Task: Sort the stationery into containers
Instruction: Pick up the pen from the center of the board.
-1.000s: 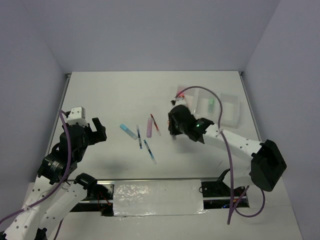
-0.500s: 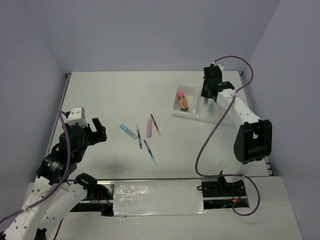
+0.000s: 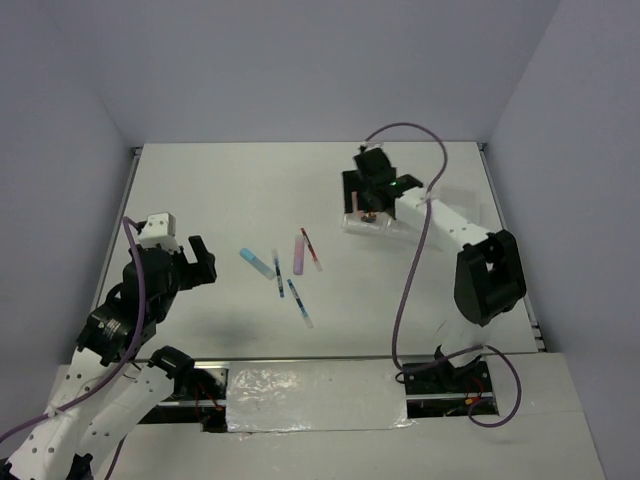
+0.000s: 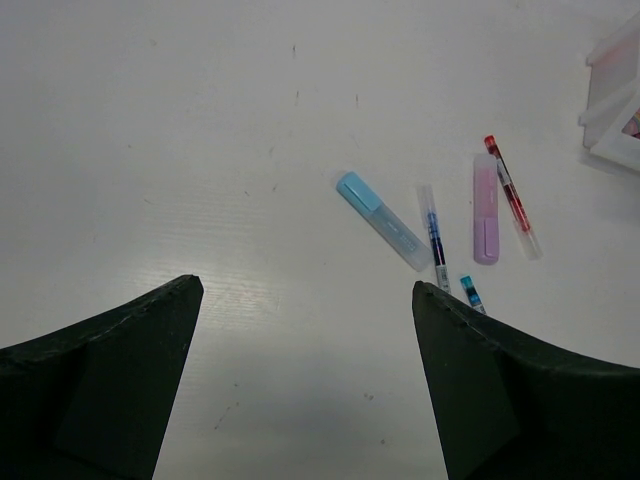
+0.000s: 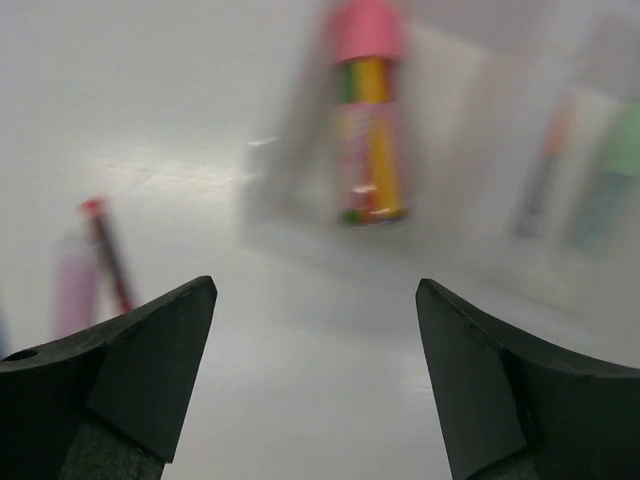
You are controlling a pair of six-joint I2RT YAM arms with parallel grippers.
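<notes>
Right gripper [image 5: 315,288] hangs spread and empty over the tray [image 3: 382,229], upper right; left gripper [image 4: 305,290] gapes wide, lower left, blue pen [image 4: 436,240] loose mid-frame.

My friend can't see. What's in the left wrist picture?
Loose on a white table lie a blue highlighter, a blue pen, a purple highlighter, a red pen and part of a second blue pen. The open left gripper frames the bottom edge.
</notes>
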